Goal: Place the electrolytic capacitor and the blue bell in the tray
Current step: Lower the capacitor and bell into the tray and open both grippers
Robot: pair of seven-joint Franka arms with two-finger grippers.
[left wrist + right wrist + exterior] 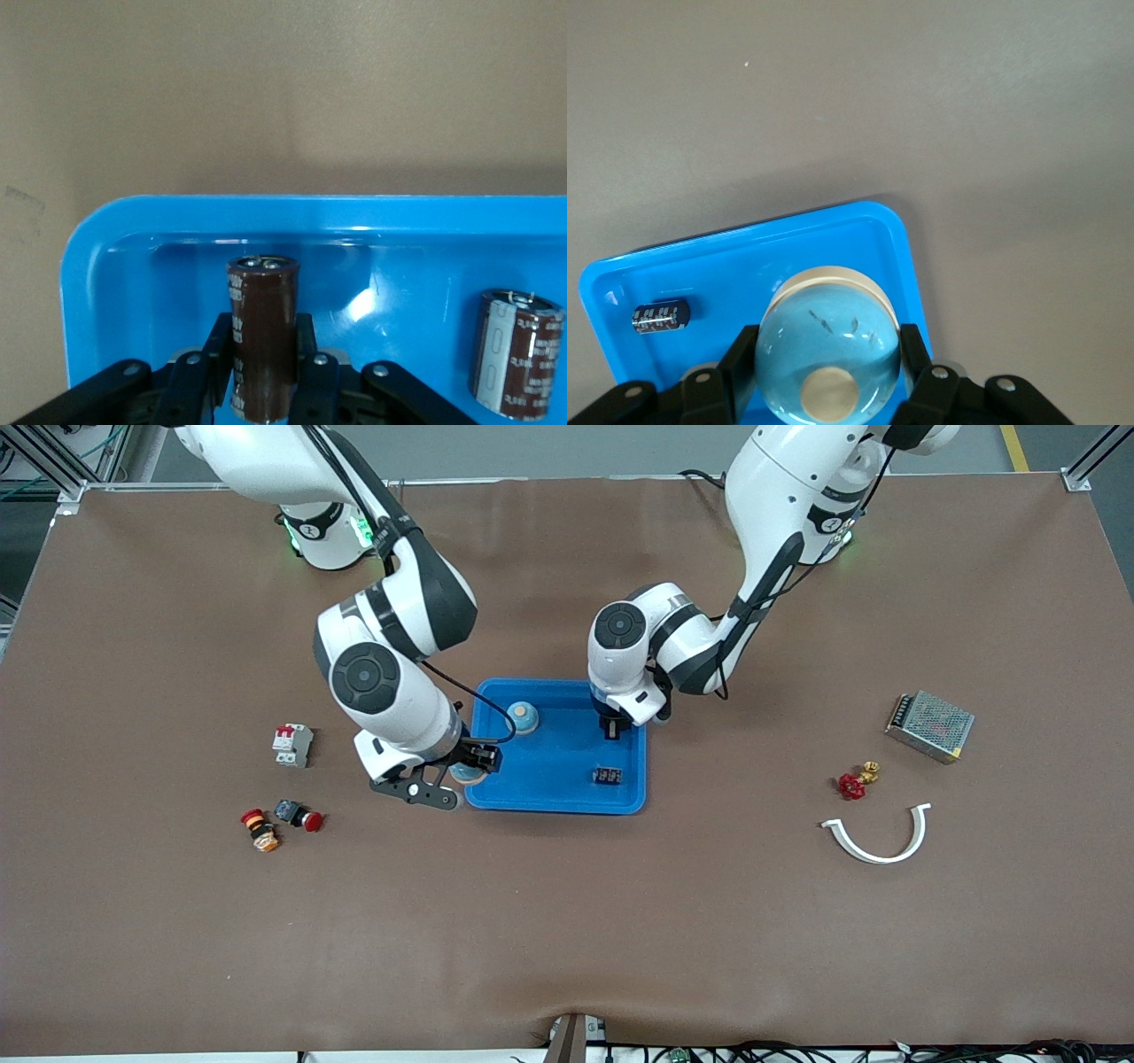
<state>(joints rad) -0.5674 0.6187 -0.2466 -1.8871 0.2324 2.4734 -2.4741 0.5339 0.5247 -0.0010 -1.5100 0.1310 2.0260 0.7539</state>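
- Right gripper (467, 766) is over the tray's edge at the right arm's end, just left of the middle of the front picture, and its two black fingers (740, 354) are clamped on a light blue round bell (829, 354) with a tan button on top
- Left gripper (611, 731) is over the tray, near the middle of the front picture, and its fingers (312, 376) are squeezed on a dark brown can-shaped capacitor (262, 341) that stands upright
- Shallow bright blue plastic tray (554, 766) with round corners lies on the brown table (567, 921), in the middle of the front picture
- One more light blue bell (523, 716) sits in the tray, near its upper left corner in the front picture
- One small dark capacitor (607, 775) lies in the tray, lower in the front picture than the left gripper
- Small metal mesh box (929, 725), a red valve knob (852, 786) and a white curved plastic piece (879, 837) are on the right side of the front picture
- White switch block (292, 745) and two red push buttons (299, 815) are on the left side of the front picture
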